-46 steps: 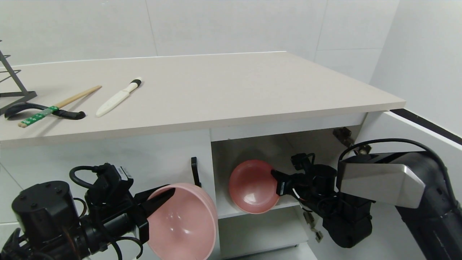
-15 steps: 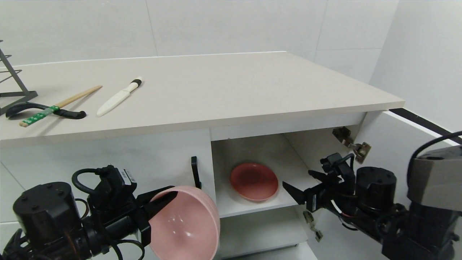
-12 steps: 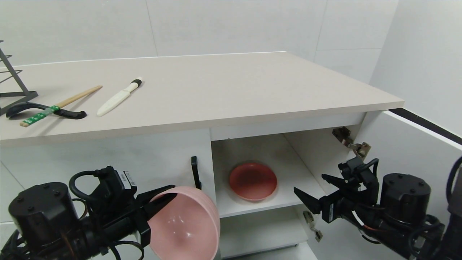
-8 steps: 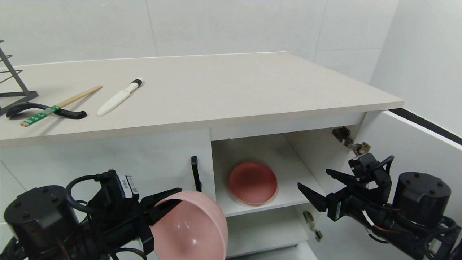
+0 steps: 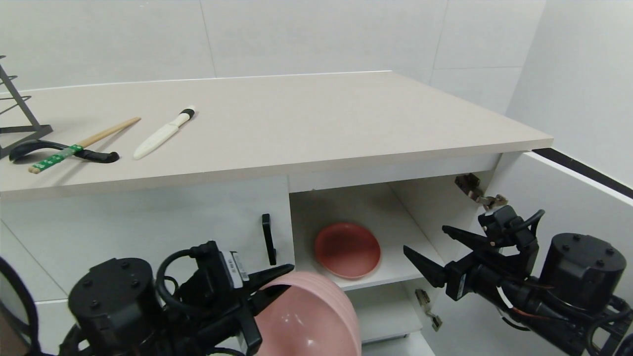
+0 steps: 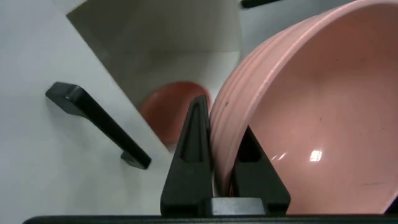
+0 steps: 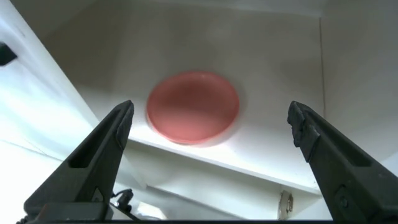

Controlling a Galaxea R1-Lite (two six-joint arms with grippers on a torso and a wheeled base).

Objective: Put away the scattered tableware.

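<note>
Bowl (image 5: pixel 306 321), rim pinched in my left gripper (image 5: pixel 287 278), before the shut door (image 5: pixel 148 222); right gripper (image 5: pixel 424 239) spread, empty. Swinging in, it could clip the shelf (image 5: pixel 390 222) edge or plate (image 5: pixel 347 249).

White tiled walls (image 5: pixel 316 34) are seen across the top of the frame; a beige bench (image 5: pixel 321 118) is set over a white cabinet (image 5: pixel 148 217), its right door (image 5: pixel 559 198) standing open.

No legible text; white sticker (image 5: pixel 233 268) print too small to read.
</note>
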